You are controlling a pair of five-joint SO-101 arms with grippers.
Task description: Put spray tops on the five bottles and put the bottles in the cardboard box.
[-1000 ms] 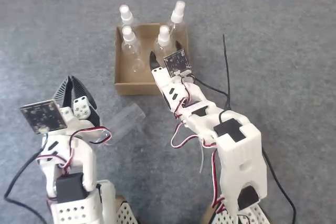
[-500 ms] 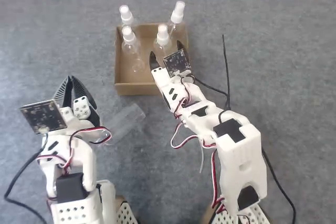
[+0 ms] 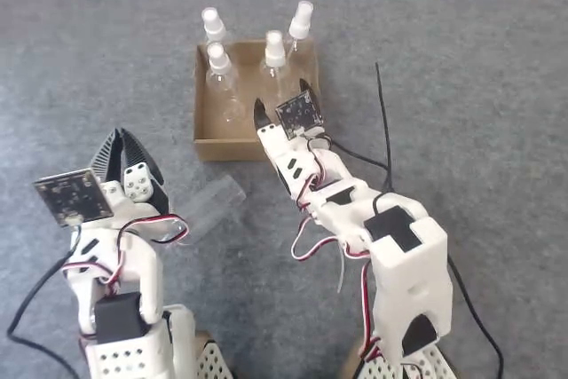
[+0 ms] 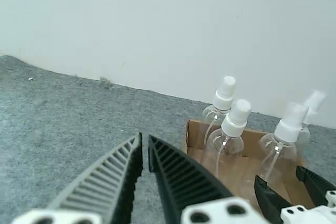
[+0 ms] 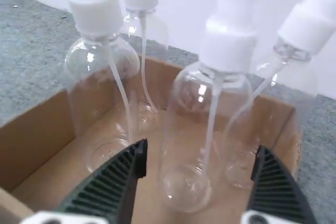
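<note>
Right wrist view: right fingers spread wide and empty, a capped bottle standing between them, clear of both, inside the cardboard box. Left wrist view: left fingers nearly closed, empty. High view: fifth bottle lies flat just beside them on the surface.

Grey carpeted table, cardboard box on it, clear bottle lying nearby

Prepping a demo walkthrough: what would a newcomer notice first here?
Four clear bottles with white spray tops stand in the cardboard box at the far middle. The right gripper hangs open at the box's near edge, and a fifth bottle lies on its side, no top visible, on the grey carpet by the left arm.
</note>
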